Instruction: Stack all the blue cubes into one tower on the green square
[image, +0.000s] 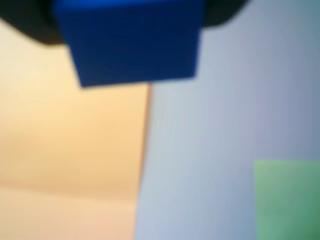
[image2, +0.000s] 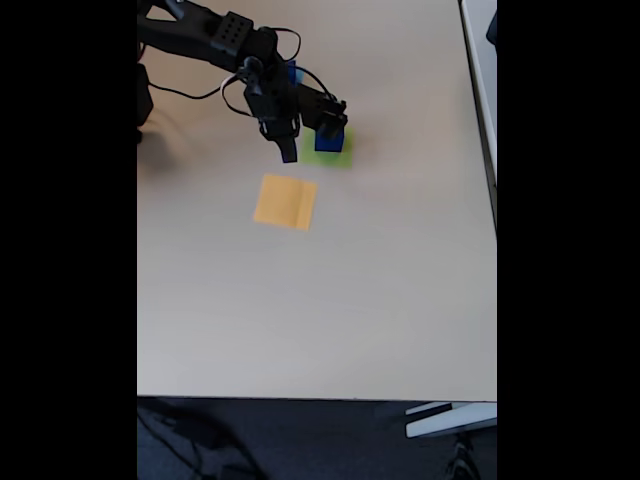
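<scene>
One blue cube (image2: 328, 139) on green square (image2: 338, 152), gripper (image2: 312, 135) beside.

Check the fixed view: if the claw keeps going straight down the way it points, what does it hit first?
Probably the table or the edge of the orange paper. The claw points down beside the green square, with a blue cube at its tip, so that cube would likely touch the table or paper first. Depth is unclear, and whether the cube is gripped cannot be told.
</scene>
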